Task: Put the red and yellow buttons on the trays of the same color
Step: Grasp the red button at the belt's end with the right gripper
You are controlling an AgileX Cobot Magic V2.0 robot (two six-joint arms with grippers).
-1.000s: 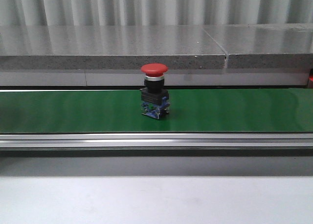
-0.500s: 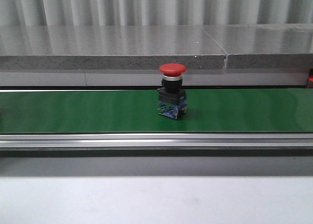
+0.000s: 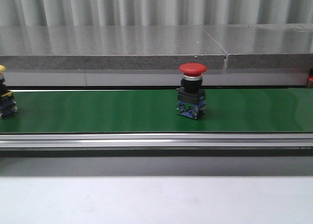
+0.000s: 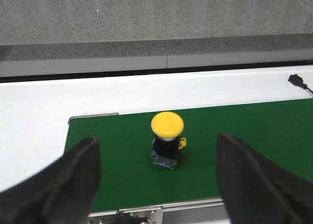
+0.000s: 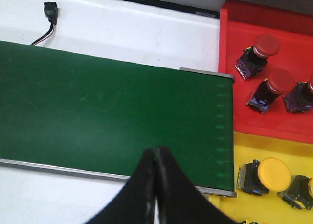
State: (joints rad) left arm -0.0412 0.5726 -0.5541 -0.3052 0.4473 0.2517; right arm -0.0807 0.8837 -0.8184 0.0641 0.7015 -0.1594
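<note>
A red button point(image 3: 192, 96) stands upright on the green belt point(image 3: 98, 111), right of centre in the front view. A yellow button point(image 3: 4, 105) shows at the belt's far left edge. In the left wrist view the same yellow button point(image 4: 167, 139) stands upright on the belt, ahead of my left gripper point(image 4: 157, 177), which is open and wide apart around empty space. My right gripper point(image 5: 156, 160) is shut with nothing in it, over the belt's end near the red tray point(image 5: 274, 116) and the yellow tray point(image 5: 254, 150).
The red tray holds three red buttons point(image 5: 257, 52). Yellow buttons point(image 5: 264, 177) lie in the yellow tray. A black cable plug point(image 5: 50, 11) lies on the white table beyond the belt. A grey stone ledge point(image 3: 112, 50) runs behind the conveyor.
The red button has travelled to the right along the belt. A yellow button has come into the front view at the left edge.
</note>
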